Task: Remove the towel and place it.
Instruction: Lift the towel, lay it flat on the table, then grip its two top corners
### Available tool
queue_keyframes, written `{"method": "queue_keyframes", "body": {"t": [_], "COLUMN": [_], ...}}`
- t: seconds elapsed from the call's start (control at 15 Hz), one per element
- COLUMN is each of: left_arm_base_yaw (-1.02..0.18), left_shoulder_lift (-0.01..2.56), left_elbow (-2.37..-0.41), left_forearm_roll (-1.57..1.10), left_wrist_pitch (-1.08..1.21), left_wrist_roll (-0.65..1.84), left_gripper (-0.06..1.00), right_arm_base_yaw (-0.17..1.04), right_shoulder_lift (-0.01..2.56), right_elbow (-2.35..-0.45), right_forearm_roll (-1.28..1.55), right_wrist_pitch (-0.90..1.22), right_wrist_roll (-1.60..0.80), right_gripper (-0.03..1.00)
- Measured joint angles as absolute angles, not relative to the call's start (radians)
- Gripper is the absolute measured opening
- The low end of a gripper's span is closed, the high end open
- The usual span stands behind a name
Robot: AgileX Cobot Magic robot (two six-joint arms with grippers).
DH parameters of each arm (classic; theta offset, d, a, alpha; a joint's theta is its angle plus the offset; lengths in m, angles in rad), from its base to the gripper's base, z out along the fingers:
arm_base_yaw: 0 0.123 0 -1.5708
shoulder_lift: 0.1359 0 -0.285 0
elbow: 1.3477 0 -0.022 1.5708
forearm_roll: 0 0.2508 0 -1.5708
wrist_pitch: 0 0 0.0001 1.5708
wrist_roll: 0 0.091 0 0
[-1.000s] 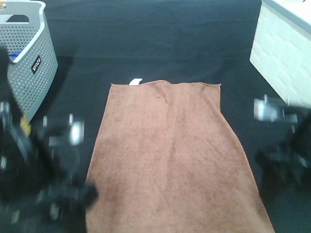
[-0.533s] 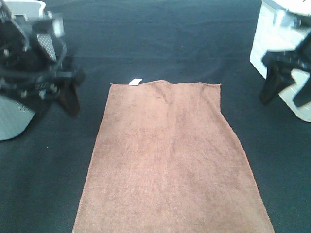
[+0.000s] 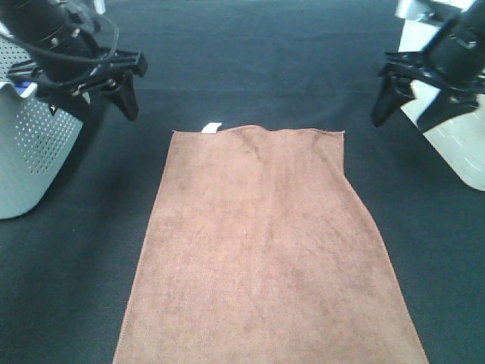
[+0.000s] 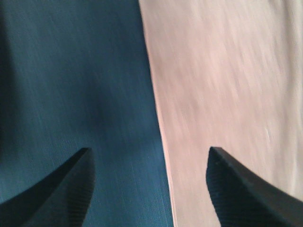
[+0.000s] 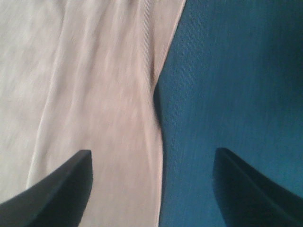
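A brown towel (image 3: 269, 250) lies spread flat on a dark table (image 3: 258, 68), filling the centre and lower half of the overhead frame. Its near edge runs off the bottom of the frame. Its far edge sits straight across the middle, and a small white tag (image 3: 211, 127) pokes out just past that edge near the towel's upper-left corner.

The left gripper (image 3: 104, 105) hangs in the upper left of the frame, above the bare table, up and to the left of the towel's tagged corner and apart from it. Its two dark fingers (image 3: 127, 102) point down, spread wide with nothing between them. Behind it, at the left edge, stands a grey perforated basket (image 3: 30, 152).

The right gripper (image 3: 405, 115) hangs in the upper right, above and to the right of the towel's other far corner, also clear of the cloth. Its fingers (image 3: 381, 112) are likewise spread apart and empty. A white bin (image 3: 455, 155) stands behind it at the right edge.

The left wrist camera looks down between the parted fingertips (image 4: 61, 189) at a long towel edge, with cloth beneath one finger and table beneath the other. The right wrist camera shows the same across its own fingertips (image 5: 251, 189), with a few soft folds in the cloth. Both wrist pictures are blurred.
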State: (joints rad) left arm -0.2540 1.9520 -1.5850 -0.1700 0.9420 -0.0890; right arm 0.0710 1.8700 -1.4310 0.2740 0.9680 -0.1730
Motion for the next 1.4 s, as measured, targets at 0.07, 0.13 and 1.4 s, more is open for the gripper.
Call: {"method": "queue_keyframes", "body": {"t": [0.07, 0.13, 1.4], "left_arm_base_yaw": [-0.234, -0.223, -0.163], "left_shoulder_lift": [2.019, 2.086, 2.659], "left_elbow": [-1.666, -1.75, -2.338], "left_forearm_roll": [-0.176, -0.181, -0.413], "left_wrist_pitch": [0.968, 0.993, 1.115], "left_wrist_roll": [-0.077, -0.064, 0.067], "left_gripper": [0.64, 0.64, 0.64], "right_arm_base_yaw": [0.071, 0.071, 0.059], "right_shoulder_lift": [1.944, 2.006, 2.559], "right_elbow": [-1.505, -1.572, -2.105], "right_forearm_roll": [0.274, 0.274, 0.385], "right_wrist_pitch": [0.971, 0.974, 1.016], "right_wrist_roll": [-0.176, -0.179, -0.212], "right_gripper": [0.69, 0.69, 0.69]}}
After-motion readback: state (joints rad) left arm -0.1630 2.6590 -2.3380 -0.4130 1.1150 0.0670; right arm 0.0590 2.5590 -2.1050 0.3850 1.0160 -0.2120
